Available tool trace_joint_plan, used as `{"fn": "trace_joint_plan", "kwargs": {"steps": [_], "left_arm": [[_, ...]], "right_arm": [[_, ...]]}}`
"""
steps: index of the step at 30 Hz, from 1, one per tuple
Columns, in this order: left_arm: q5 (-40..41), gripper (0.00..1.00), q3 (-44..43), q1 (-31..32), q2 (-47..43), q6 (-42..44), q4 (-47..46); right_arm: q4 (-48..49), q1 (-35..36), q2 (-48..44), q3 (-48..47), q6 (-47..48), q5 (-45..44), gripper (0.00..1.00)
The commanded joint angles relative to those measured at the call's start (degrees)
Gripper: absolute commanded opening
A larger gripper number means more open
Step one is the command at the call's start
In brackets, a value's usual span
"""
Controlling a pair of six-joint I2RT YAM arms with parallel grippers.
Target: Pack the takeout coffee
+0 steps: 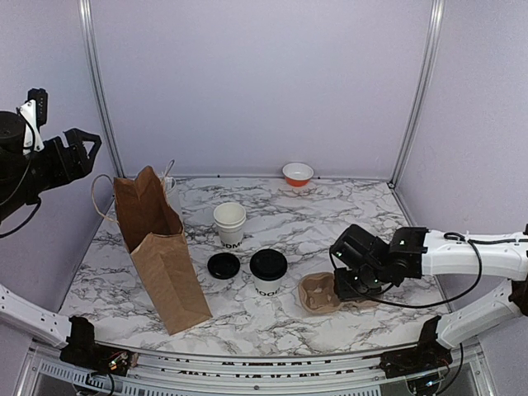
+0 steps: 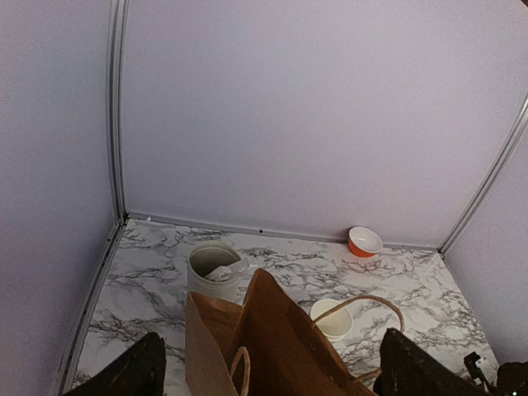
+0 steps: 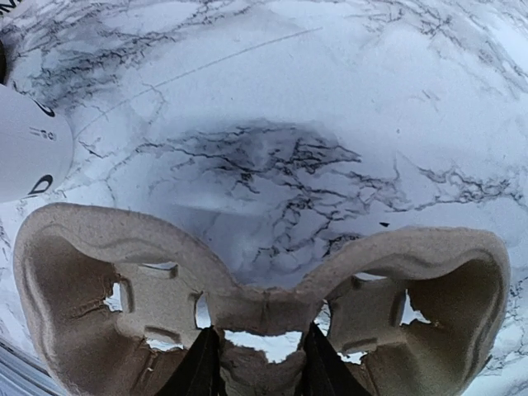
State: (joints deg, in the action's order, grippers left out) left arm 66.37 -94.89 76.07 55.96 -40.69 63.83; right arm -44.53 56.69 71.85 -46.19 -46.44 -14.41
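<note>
Left arm raised high, left pincer (image 1: 87, 153) spread wide. Right arm low, right pincer (image 3: 260, 363) clamping cup carrier (image 3: 82, 280).

On my right wrist feed, only the tips of the right tool (image 3: 260, 367) poke above the bottom edge, which also crops the cup carrier (image 3: 107, 280). The takeout coffee (image 3: 29, 144) is sliced by the left edge; its lettering is unreadable. Overhead, the paper bag (image 1: 161, 264) hides most of the canister (image 1: 172, 191). On the left wrist feed, the bag's lower half and the left tool (image 2: 272, 342) run off the bottom.
</note>
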Motion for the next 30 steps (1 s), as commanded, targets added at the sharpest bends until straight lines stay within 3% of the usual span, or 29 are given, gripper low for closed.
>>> {"fn": "trace_joint_plan", "kwargs": {"steps": [1,6,9,22,30], "left_arm": [[-1.0,0.84,-2.8,-0.7,2.1,-5.2,8.2],[-2.1,0.74,-5.1,-2.1,5.5,-13.4,18.3],[-4.1,0.68,-3.0,-3.2,6.0,-15.2,18.7],[-10.7,0.4,0.6,-14.9,13.0,-12.9,18.6],[-19.1,0.0,-2.0,-23.8,15.2,-3.1,11.0]], "right_arm": [[-1.6,-0.4,-2.2,-5.3,1.1,-3.0,0.32],[-2.1,-2.3,-4.0,-9.2,3.8,-3.5,0.32],[-1.9,-4.3,-5.0,-11.4,6.0,-3.3,0.32],[-0.3,-10.6,-6.6,-16.9,13.5,-2.9,0.33],[2.0,-11.6,-6.8,-18.3,16.1,-2.2,0.34]]}}
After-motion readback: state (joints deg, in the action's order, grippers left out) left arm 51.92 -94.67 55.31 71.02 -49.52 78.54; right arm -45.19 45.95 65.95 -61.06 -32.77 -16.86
